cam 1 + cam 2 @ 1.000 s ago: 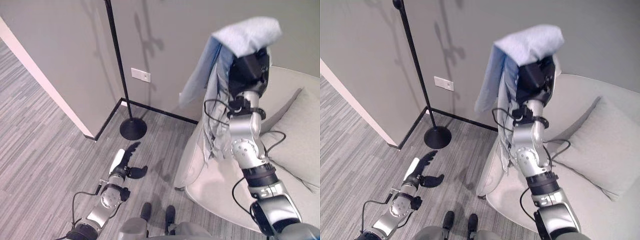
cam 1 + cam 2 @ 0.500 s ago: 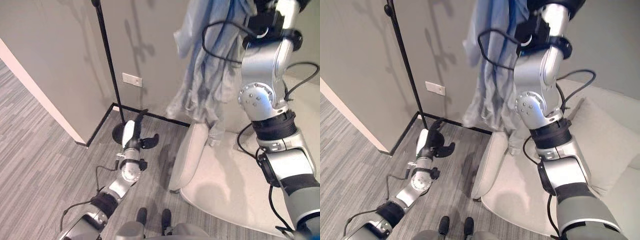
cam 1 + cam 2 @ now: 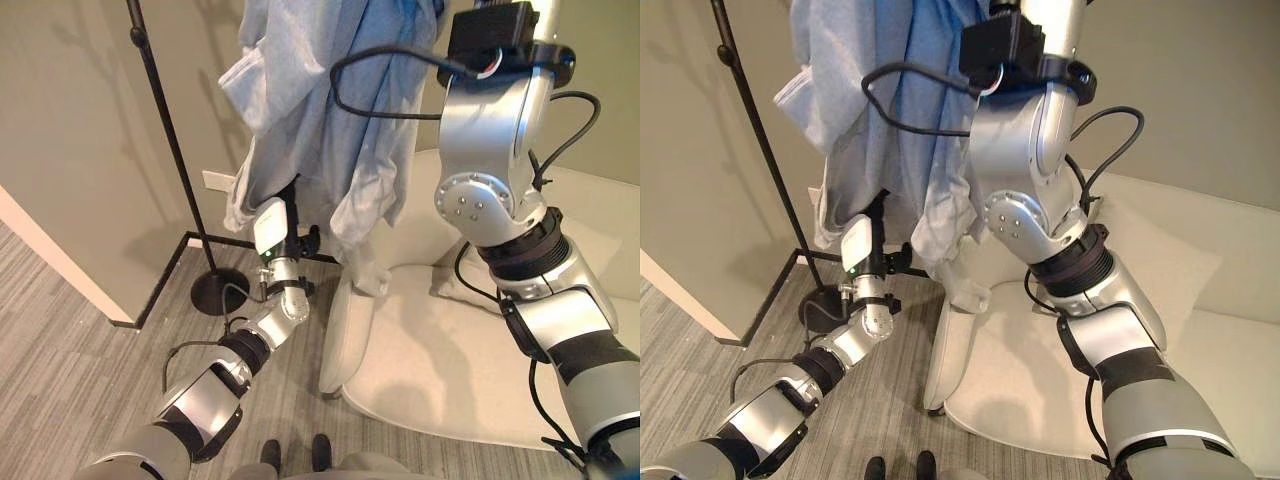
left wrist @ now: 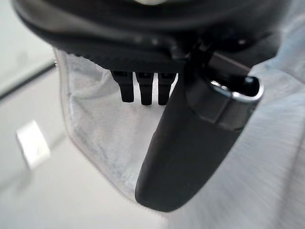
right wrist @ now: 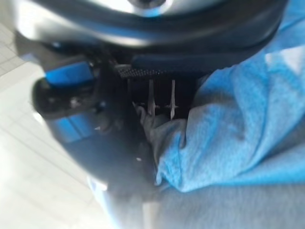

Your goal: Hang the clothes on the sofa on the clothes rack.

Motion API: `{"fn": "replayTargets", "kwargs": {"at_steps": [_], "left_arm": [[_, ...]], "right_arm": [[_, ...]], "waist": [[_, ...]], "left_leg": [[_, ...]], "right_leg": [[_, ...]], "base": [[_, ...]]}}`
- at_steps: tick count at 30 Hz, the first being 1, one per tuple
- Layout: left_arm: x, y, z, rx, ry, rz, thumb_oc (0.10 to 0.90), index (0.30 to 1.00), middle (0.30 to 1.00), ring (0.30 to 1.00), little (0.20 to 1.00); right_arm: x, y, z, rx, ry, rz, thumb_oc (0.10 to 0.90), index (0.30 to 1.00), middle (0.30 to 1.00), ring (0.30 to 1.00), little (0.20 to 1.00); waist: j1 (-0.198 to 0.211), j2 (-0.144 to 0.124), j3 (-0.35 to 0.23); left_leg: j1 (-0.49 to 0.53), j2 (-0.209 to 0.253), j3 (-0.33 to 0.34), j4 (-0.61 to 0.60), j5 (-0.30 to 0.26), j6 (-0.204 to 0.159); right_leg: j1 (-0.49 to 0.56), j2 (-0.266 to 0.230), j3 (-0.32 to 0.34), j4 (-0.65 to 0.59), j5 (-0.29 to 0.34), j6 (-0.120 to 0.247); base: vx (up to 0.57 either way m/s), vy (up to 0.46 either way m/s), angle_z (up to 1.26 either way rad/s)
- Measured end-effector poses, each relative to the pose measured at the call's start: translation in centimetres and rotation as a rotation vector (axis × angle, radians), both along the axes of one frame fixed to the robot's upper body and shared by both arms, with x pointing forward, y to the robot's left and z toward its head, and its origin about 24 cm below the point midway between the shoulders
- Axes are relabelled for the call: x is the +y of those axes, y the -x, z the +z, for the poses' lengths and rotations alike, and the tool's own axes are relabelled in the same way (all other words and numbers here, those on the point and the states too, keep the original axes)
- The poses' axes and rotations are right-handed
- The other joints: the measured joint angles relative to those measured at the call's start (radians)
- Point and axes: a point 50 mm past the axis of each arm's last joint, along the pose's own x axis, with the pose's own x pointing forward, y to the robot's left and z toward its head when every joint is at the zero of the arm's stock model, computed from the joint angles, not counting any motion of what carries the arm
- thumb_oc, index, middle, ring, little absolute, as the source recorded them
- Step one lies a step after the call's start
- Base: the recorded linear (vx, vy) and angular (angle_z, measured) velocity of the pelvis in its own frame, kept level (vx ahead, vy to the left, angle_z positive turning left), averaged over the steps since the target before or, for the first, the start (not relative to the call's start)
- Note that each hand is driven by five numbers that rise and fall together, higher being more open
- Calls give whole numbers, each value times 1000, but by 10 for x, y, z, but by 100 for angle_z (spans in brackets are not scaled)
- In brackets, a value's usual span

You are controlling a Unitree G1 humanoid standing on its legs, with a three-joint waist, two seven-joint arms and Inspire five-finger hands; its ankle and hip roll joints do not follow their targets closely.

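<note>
The robot lifts the blue clothes (image 3: 330, 120) up high.
The right hand (image 5: 143, 119) pinches the cloth at 12 o'clock. The left hand (image 3: 285, 225) has straight fingers touching its bottom edge. The black rack pole (image 3: 165, 150) stands at 10 o'clock, the pale sofa (image 3: 450, 340) at 4 o'clock.

pale blue clothes (image 3: 330, 120) (plain), black clothes rack (image 3: 170, 160)

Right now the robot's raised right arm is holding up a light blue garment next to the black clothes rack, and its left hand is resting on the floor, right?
Not quite. The left hand is off the floor, raised against the hanging light blue garment's lower edge, as the left eye view shows. The raised right arm does hold that garment up beside the black clothes rack.
</note>
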Motion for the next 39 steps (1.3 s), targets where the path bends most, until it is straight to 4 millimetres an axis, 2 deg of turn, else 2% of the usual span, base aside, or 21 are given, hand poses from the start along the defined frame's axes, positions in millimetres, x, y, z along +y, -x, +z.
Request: {"fn": "replayTargets", "kwargs": {"at_steps": [6,11,15,18,21,25,27,34,39], "left_arm": [[10,6,13,-90,43,55,800,900,900,900,900],[8,15,8,-91,89,50,800,900,900,900,900],[3,19,1,-49,128,30,800,900,900,900,900],[-10,20,-1,-13,141,-31,800,900,900,900,900],[-18,20,1,0,187,-44,800,900,900,900,900],[-19,15,7,-8,191,-57,800,900,900,900,900],[-20,15,8,-6,193,-62,400,300,300,300,300],[-11,9,15,16,308,-46,400,300,300,300,300],[-15,9,20,10,325,-101,400,300,300,300,300]], "right_arm": [[-2,0,1,-10,-2,-5,400,300,300,300,300],[-3,2,2,-33,-1,-31,400,300,300,300,300],[0,2,0,-17,-14,-15,400,300,300,300,300],[11,2,-5,6,-6,27,400,300,300,300,300],[21,5,-25,38,22,97,400,300,300,300,300],[34,1,-50,111,116,156,400,300,300,300,300],[37,0,-56,133,139,166,400,300,300,300,300],[39,11,-61,72,198,226,400,300,300,300,300],[39,11,-61,67,207,223,400,300,300,300,300]], "waist": [[11,4,-2],[30,4,-2],[30,4,-2],[24,3,-3],[20,2,-4],[10,2,-4],[3,2,-4],[-17,2,-4],[-26,2,-4]], "left_leg": [[7,3,-1,0,-2,-2],[7,1,-5,0,-2,-2],[7,0,-6,0,-2,-2],[8,1,-4,0,-2,-2],[8,1,0,0,-2,-2],[9,1,6,0,-2,-2],[9,1,7,0,-2,-2],[8,2,24,0,-7,1],[8,2,25,0,-7,1]], "right_leg": [[8,2,-1,0,-1,0],[8,1,-4,3,-3,-4],[7,0,-5,4,-3,-4],[6,1,-3,5,-3,-4],[5,1,0,7,-3,-4],[4,2,9,7,-3,-4],[3,2,10,7,-3,-4],[-2,2,24,8,-3,-4],[-2,2,24,8,-3,-4]], "base": [[0,0,0],[-6,-4,1],[0,0,0],[-6,-7,-1],[-4,-13,-2],[0,-5,-4],[-1,-1,-2],[-5,-2,-6],[0,0,0]]}}
